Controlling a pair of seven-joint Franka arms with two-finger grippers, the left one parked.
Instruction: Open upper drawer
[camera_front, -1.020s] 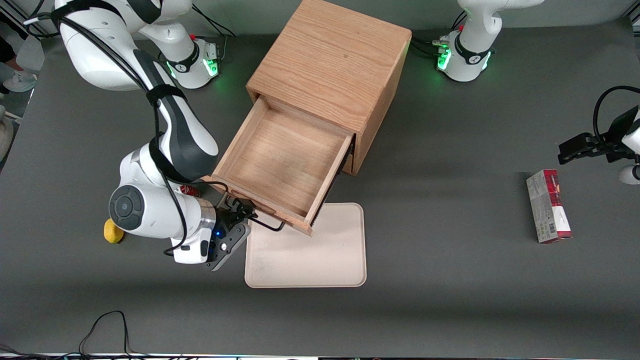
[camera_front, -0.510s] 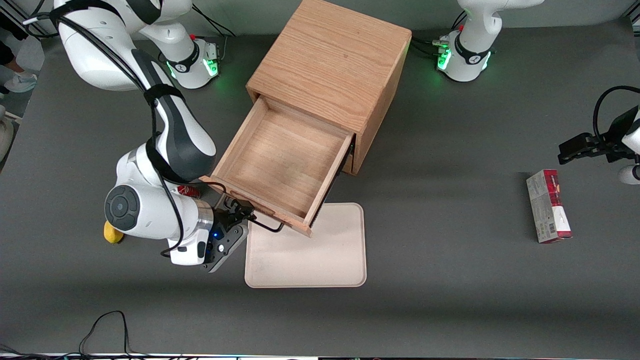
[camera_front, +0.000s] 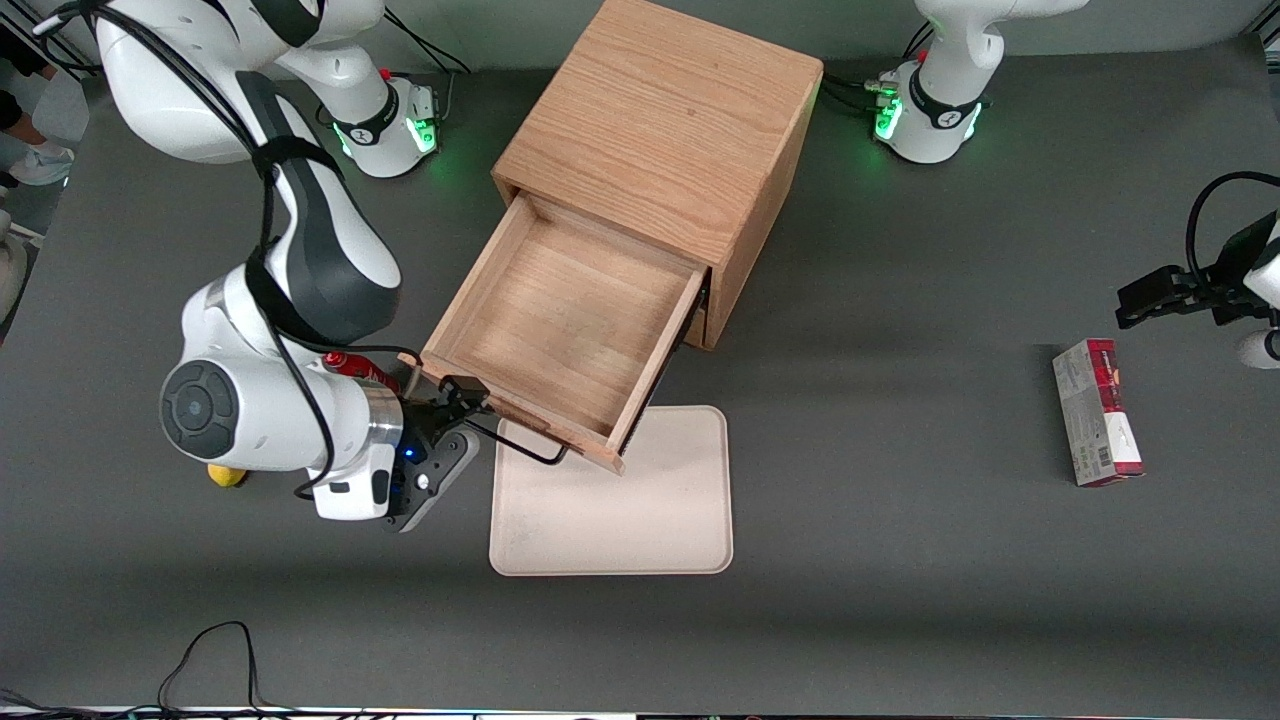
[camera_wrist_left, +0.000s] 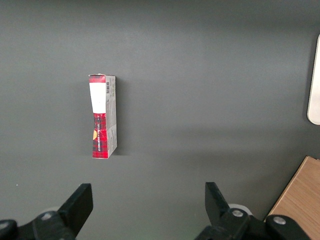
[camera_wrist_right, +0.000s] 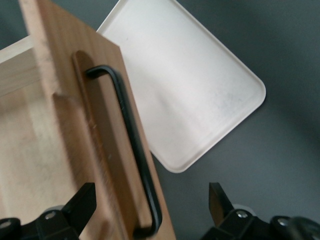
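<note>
Now pincer (camera_front: 462, 395) open beside upper drawer (camera_front: 560, 325)

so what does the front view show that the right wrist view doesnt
Only the front view shows the whole cabinet, the upper drawer's bare wood tray pulled out, the red box toward the parked arm's end, and a yellow object beside the working arm. Only the right wrist view shows the handle's recess in the drawer front close up. Both show the open claw, the black handle and the beige tray.

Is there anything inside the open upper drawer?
No, the upper drawer shows only its bare wood tray; the gripper is beside its handle.
</note>
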